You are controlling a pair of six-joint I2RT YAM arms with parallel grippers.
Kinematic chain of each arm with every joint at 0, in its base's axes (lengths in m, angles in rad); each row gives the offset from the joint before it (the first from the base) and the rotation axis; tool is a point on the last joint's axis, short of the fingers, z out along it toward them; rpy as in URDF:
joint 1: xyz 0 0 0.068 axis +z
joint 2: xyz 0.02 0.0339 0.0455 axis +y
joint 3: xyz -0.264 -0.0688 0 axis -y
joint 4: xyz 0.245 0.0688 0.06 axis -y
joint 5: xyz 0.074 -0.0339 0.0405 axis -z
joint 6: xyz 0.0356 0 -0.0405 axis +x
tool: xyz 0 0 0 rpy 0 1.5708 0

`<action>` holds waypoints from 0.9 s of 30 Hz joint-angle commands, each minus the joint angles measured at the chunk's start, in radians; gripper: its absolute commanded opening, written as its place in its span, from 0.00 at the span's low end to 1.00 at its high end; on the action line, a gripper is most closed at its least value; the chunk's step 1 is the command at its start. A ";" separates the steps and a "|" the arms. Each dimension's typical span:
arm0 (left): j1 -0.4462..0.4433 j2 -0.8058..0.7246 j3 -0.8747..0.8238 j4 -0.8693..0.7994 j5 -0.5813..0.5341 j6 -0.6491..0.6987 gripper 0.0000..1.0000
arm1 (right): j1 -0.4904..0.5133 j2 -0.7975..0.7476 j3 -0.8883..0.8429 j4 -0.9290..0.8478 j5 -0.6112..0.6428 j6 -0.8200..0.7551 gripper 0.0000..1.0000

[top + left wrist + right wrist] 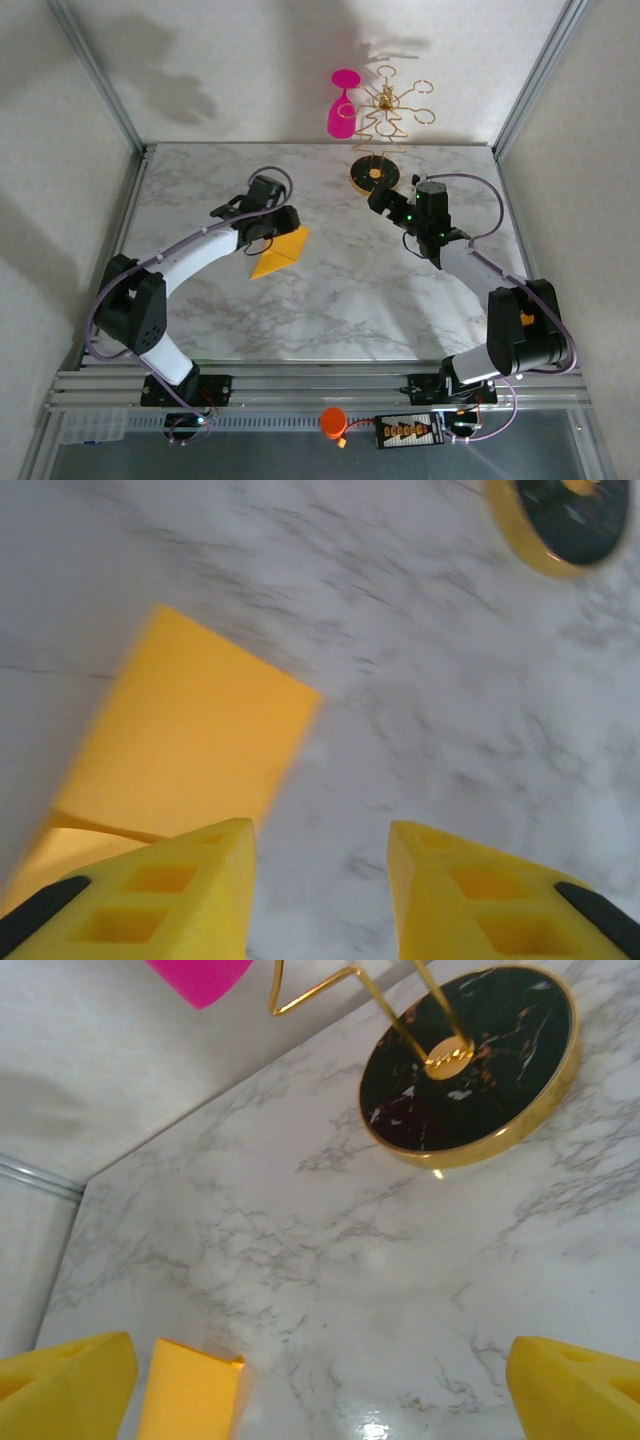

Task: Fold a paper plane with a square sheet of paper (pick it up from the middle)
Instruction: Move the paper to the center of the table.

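Right now I count one paper (280, 253) lying on the table (330, 310) just beside my left gripper (290, 222), one stand (375, 177) near my right gripper (385, 200), and my left gripper's fingers part open and my right's spread wide, both, holding nothing.

The top camera looks down from above and behind the arms onto the whole counter (340, 300). Each wrist camera sits close behind its own left hand (320, 880) or right hand (320, 1390), facing low across the marble. Both catch the paper (190, 740) and the gold stand base (470, 1060) ahead.
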 commanded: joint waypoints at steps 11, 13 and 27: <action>0.109 0.073 -0.181 0.140 0.067 -0.138 0.34 | 0.047 0.103 0.031 0.036 -0.140 0.026 0.99; 0.113 0.091 -0.184 0.141 0.074 -0.147 0.34 | 0.050 0.106 0.028 0.041 -0.137 0.036 0.99; 0.116 0.176 -0.205 0.167 0.075 -0.152 0.30 | 0.072 0.177 0.058 0.013 -0.174 0.073 0.99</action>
